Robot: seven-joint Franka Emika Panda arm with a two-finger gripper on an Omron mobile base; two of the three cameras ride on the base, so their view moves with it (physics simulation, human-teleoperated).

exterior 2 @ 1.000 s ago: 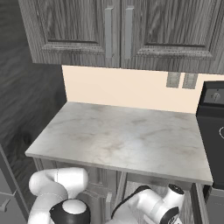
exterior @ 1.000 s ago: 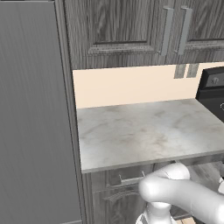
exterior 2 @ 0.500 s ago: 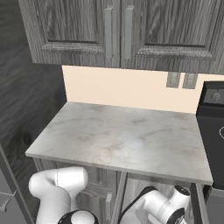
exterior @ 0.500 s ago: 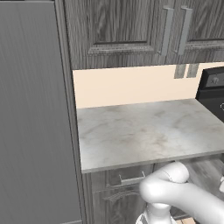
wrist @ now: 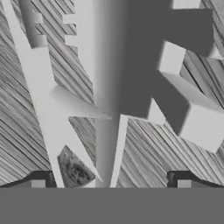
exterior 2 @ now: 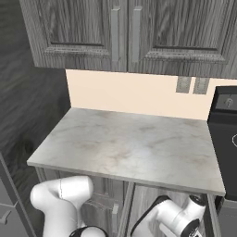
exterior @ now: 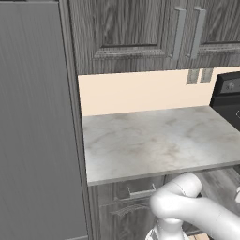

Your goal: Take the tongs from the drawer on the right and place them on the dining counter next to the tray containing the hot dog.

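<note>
The robot's white arm (exterior: 187, 211) bends down low under the front edge of a narrow marble-topped table (exterior: 159, 140) set against the wall, and from the other side the same arm (exterior 2: 173, 215) reaches down into the pulled-out drawer in front of the stone top. The claw (wrist: 109, 186) is spread wide: its two dark fingertips (wrist: 38, 181) stand well apart at the bottom of the hand view. Between and just beyond them lie pale silvery-grey metal shapes, a long straight strip running away from the claw with thinner arms slanting off it and some blocky pieces off to the right; these look like the tongs (wrist: 105, 109), though up this close I cannot make out their whole outline. They rest on a grey wood-grain surface that appears to be the floor of the drawer (wrist: 26, 131). Nothing is pinched between the fingertips, and whether they touch the metal I cannot tell.

Under the stone top on the left, a dark wood-grain drawer front (exterior: 131, 190) with a silvery bar handle (exterior: 140, 191) is shut. Above the table hang dark grey wall cabinets (exterior 2: 125, 32) with long silvery handles, over a cream backsplash (exterior 2: 139, 95) with two outlet plates (exterior 2: 192, 85). A black appliance (exterior 2: 224, 129) stands at the right end of the table, and a tall grey panel (exterior: 37, 122) rises at its left.
</note>
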